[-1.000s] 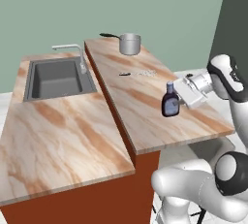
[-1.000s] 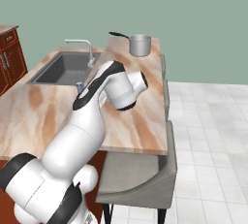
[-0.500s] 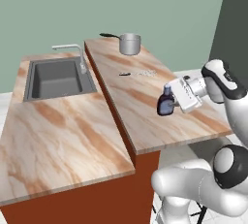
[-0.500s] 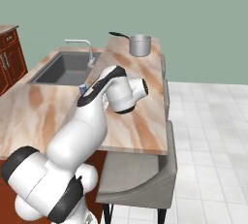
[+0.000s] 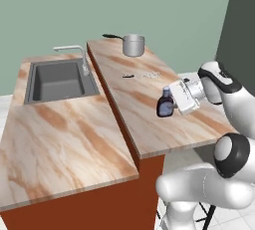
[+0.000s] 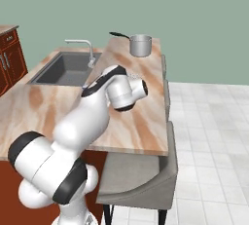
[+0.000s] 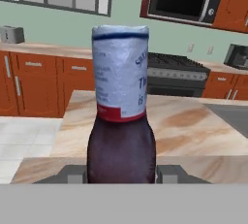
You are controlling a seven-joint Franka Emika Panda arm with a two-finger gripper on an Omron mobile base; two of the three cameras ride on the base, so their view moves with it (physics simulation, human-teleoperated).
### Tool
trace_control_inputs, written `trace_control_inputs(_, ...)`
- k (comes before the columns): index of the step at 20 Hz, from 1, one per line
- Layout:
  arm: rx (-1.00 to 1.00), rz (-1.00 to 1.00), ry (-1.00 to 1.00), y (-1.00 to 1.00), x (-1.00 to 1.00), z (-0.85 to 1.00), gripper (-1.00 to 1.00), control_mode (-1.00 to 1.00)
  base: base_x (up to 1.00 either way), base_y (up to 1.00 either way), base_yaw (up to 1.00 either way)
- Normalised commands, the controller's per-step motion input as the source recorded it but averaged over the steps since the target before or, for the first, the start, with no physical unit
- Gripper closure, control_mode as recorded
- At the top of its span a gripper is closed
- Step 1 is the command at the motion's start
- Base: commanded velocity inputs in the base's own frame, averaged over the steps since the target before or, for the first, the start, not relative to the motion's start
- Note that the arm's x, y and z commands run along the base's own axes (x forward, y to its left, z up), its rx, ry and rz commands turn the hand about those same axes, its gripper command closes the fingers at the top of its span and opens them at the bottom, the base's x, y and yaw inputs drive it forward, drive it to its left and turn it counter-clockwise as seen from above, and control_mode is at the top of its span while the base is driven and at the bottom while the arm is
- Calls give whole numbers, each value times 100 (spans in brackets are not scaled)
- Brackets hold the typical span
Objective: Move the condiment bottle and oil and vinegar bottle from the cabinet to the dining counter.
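Carried slightly lower and nearer the slab than a second ago: condiment bottle (image 5: 166, 104), clamped in gripper (image 5: 174, 102), right of centre, hovering over dining counter (image 5: 144, 99); not yet set down; oil and vinegar bottle left to fetch.

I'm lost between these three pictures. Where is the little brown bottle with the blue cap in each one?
Left base view: the condiment bottle sits right of centre, clamped in the gripper over the dining counter.
Right base view: I cannot make it out; the arm stands in front of that spot.
Hand view: it stands large in the middle, between the fingertips.
Shared landmark: the steel pot at the counter's far end.
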Motion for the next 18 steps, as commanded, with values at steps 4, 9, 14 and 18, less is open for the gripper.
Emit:
trace_control_inputs(4, 0, 0, 0, 0, 24, -28, 100, -100, 0, 0, 0)
trace_control_inputs(9, 0, 3, 1, -3, 18, -35, 100, -100, 0, 0, 0)
trace_control_inputs(14, 0, 4, 0, -5, 13, -27, 100, -100, 0, 0, 0)
trace_control_inputs(18, 0, 3, 0, -5, 17, -25, 100, -100, 0, 0, 0)
